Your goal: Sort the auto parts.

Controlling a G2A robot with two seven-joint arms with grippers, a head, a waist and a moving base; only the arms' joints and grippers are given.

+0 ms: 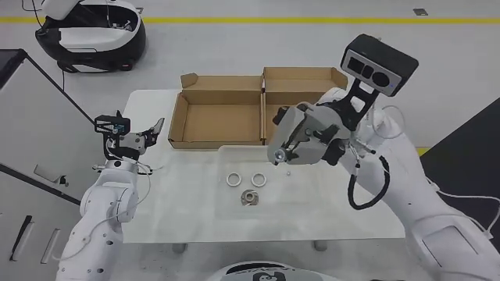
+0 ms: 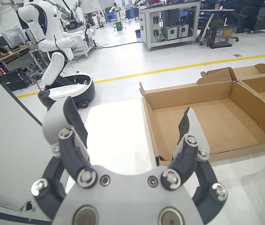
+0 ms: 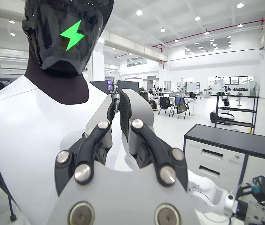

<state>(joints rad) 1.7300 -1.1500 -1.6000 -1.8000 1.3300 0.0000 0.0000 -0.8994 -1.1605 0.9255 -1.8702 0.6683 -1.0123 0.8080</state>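
Two white rings (image 1: 233, 179) (image 1: 258, 178) and a grey metal hub (image 1: 250, 197) lie on the white table (image 1: 187, 211), in front of two cardboard boxes. My right gripper (image 1: 280, 154) hangs above the table just right of these parts, turned back toward the robot. In the right wrist view its fingers (image 3: 125, 108) are shut on a small dark threaded part (image 3: 116, 103). My left gripper (image 1: 147, 133) (image 2: 127, 108) stands open and empty over the table's left edge, facing the left box (image 2: 212, 122).
The left box (image 1: 219, 121) is open and empty, and the right box (image 1: 301, 86) adjoins it at the table's back. A tiny pale piece (image 1: 290, 174) lies near the right gripper. Another robot's base (image 1: 94, 35) stands on the floor beyond the table.
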